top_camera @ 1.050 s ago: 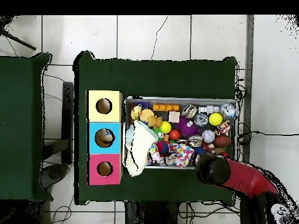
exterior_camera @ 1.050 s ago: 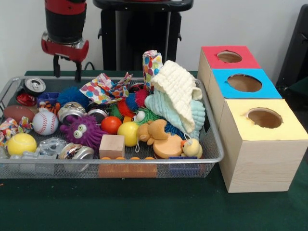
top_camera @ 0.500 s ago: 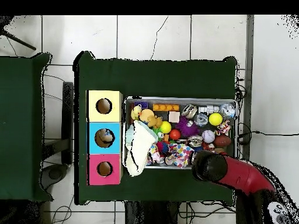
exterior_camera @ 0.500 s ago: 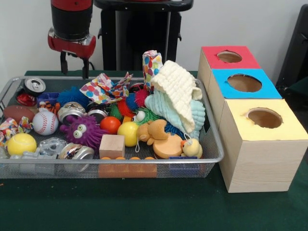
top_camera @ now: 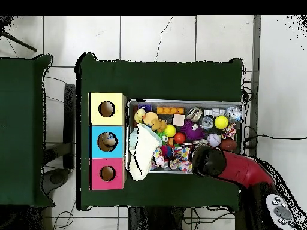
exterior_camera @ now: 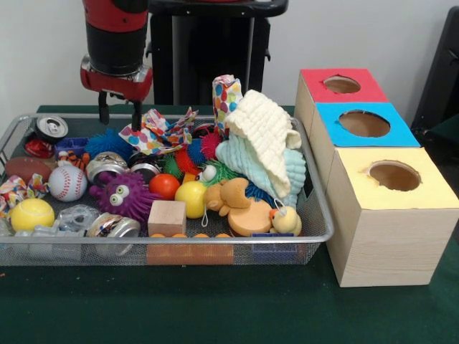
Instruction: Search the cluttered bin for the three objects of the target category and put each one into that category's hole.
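The wire bin (exterior_camera: 315,236) sits heaped with balls, cans, cloths and toys. Beside it stand three boxes, holes up: red (exterior_camera: 341,84), blue (exterior_camera: 364,123), yellow (exterior_camera: 394,175).

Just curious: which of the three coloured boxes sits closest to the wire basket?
The yellow-topped box, whose side is next to the basket's end; blue and red line up behind it.

We see a green-covered desk (exterior_camera: 215,308) carrying a wire mesh bin (exterior_camera: 315,215), and at its three o'clock, just beside it, a row of three wooden boxes (exterior_camera: 387,244) with holed tops.
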`<state>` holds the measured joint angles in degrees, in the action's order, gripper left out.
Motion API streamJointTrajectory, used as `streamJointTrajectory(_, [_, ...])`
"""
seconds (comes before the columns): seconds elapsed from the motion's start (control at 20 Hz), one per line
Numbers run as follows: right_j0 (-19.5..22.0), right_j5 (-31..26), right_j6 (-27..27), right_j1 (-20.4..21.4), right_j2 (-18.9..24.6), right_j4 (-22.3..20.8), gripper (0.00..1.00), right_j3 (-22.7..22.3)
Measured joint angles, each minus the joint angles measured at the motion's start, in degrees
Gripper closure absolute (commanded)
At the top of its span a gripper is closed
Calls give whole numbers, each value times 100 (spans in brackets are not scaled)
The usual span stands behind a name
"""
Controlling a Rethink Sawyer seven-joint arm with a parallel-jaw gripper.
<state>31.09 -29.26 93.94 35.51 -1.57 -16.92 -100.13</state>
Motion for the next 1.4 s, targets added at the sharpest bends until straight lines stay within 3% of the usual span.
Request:
streamJointTrajectory(0.8, [-160,-1742,0,-130,31,7,0,1331])
streamJointTrajectory(1.05, [-150,-1841,0,-265,45,7,0,1852])
streamJointTrajectory(1.4, [-150,-1842,0,-468,48,7,0,2257])
